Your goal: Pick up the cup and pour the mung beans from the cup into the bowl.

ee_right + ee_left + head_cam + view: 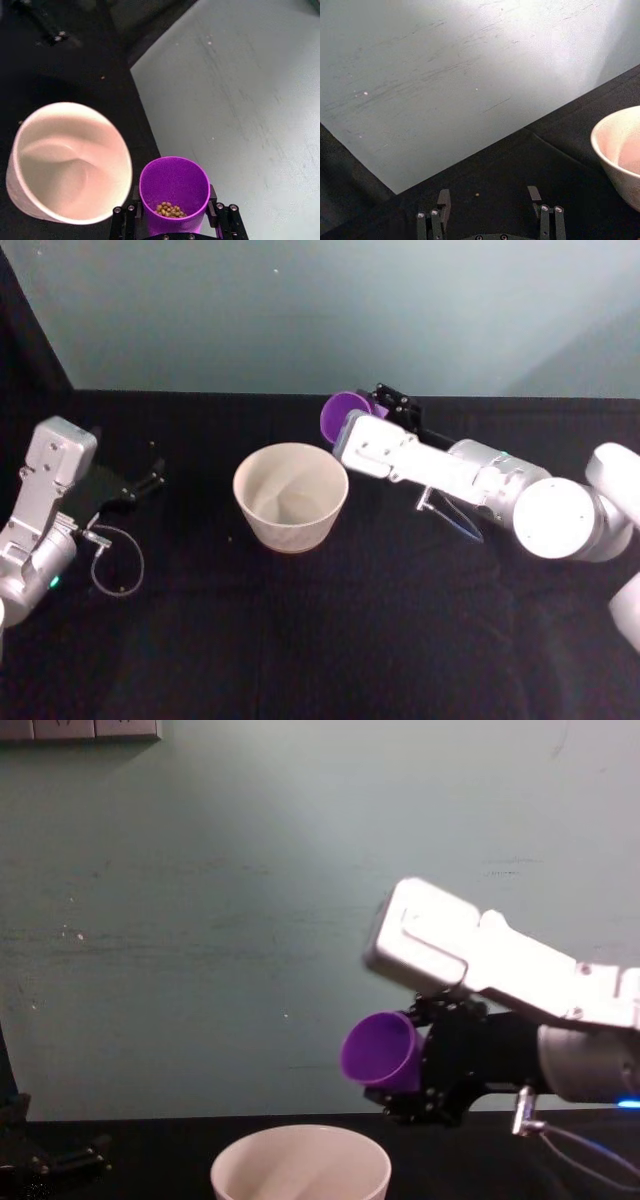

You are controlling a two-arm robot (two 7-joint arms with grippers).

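Purple cup [380, 1050] raised, tilted toward wide white bowl [290, 495], mung beans [169, 210] heaped inside cup, bowl upright

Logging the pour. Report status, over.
Right gripper shut on the cup, tilted, raised at the right of the bowl. Mung beans in cup, bowl empty. Left gripper open, parked left. Nothing between cup and bowl.

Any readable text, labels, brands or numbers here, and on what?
None readable. The cup, tilted in the right claw near the bowl, is plain purple; the bowl is plain white; the right arm's casing bears no print.
The left claw, parked open at the table's left, is unmarked too.
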